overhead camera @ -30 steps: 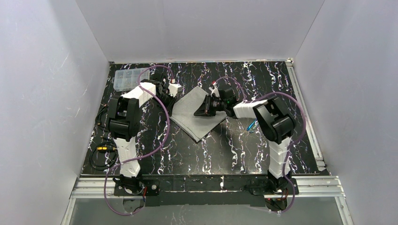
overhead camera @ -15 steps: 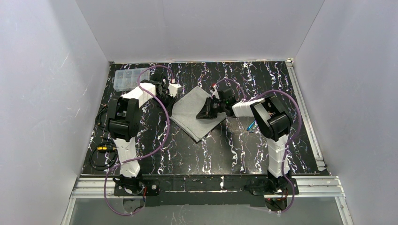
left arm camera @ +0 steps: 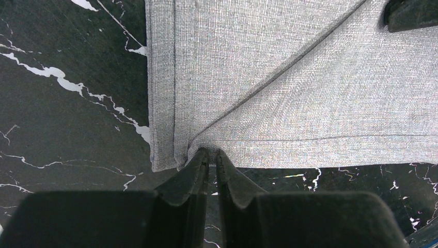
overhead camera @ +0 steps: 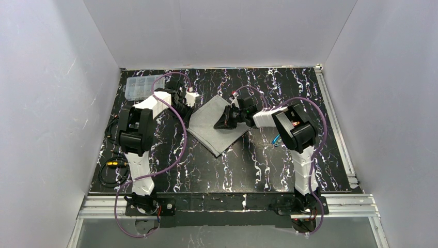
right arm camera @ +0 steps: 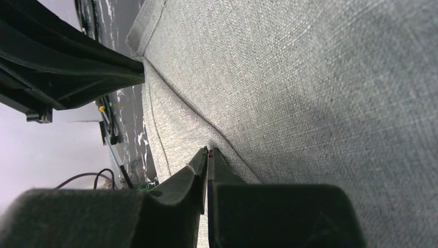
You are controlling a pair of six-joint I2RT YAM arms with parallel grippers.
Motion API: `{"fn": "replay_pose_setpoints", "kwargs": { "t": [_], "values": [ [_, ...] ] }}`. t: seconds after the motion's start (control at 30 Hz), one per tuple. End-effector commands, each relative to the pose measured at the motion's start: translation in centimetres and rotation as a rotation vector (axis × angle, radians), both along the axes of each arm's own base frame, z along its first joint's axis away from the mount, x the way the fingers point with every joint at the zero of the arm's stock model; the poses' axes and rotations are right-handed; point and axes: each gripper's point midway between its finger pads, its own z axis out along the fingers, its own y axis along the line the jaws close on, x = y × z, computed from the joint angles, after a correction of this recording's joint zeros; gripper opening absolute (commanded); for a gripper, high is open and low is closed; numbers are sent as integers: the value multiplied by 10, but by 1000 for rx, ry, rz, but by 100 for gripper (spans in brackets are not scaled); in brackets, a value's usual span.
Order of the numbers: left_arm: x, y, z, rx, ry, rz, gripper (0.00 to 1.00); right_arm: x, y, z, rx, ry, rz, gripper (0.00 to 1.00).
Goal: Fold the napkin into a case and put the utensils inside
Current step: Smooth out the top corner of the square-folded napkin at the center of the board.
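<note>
The light-grey napkin (overhead camera: 207, 129) lies partly folded at the table's middle, with a diagonal fold line across it (left arm camera: 289, 77). My left gripper (overhead camera: 191, 103) is at its left corner, jaws almost together and pinching the cloth edge (left arm camera: 212, 154). My right gripper (overhead camera: 222, 123) is over the napkin's middle, jaws shut on a ridge of cloth along the fold (right arm camera: 208, 151). The utensils (overhead camera: 277, 138) lie on the table right of the napkin; only a blue piece is clear. No finished case shows.
A clear plastic compartment box (overhead camera: 140, 88) stands at the far left. Black and purple cables (overhead camera: 111, 168) lie at the near left. The left gripper's black body shows in the right wrist view (right arm camera: 67, 57). White walls enclose the table.
The right arm's elbow has swung left and toward the back, while its gripper stays on the napkin. The left arm and the napkin have hardly moved.
</note>
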Motion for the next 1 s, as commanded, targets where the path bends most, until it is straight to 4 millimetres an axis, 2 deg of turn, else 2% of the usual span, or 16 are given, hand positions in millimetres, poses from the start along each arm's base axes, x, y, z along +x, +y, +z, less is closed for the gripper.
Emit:
{"fn": "replay_pose_setpoints", "kwargs": {
  "t": [0.0, 0.1, 0.23, 0.33, 0.4, 0.5, 0.7, 0.83, 0.97],
  "values": [
    [-2, 5, 14, 20, -35, -8, 10, -3, -6, -23, -53, 15, 0, 13],
    [3, 3, 29, 13, -54, -8, 12, -4, -11, -32, -70, 22, -10, 13],
    [13, 2, 70, 1, -116, -3, 16, -7, -13, -38, -80, 27, -13, 12],
    [16, -9, 98, -65, -154, 4, 17, -8, -14, -41, -79, 33, -16, 12],
    [12, -22, 107, -121, -132, -4, 18, -9, -15, -42, -80, 34, -18, 12],
    [1, -46, 102, -176, -80, -52, 18, -9, -15, -41, -80, 30, -17, 12],
    [-30, -96, 74, -312, 113, -114, 16, -9, -16, -39, -84, 28, -25, 12],
    [-33, -116, 51, -358, 206, -104, 15, -12, -16, -39, -82, 31, -24, 12],
    [-29, -126, 41, -382, 253, -81, 13, -14, -18, -41, -87, 34, -26, 12]
  ]
}}
